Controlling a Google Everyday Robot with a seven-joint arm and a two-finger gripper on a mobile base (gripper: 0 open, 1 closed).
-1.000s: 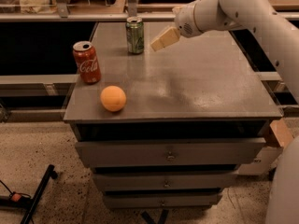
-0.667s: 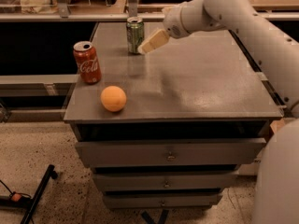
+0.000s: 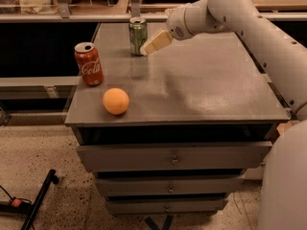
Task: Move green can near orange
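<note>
The green can (image 3: 138, 36) is standing at the far edge of the desk (image 3: 206, 90), well apart from the orange (image 3: 115, 101). The tool (image 3: 154, 43) is hanging just beside the can's right side, and it is fully open. A glancing contact is risking tipping the can over.

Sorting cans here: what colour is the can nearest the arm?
The green can has a silver top, seen in the camera view; the pincer hovers beside it.

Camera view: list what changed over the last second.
The tool edged a little toward the green can and now sits right beside it; whether they touch cannot be told. No grasp or release is visible. The green can, the orange and the red cola can stayed put.
</note>
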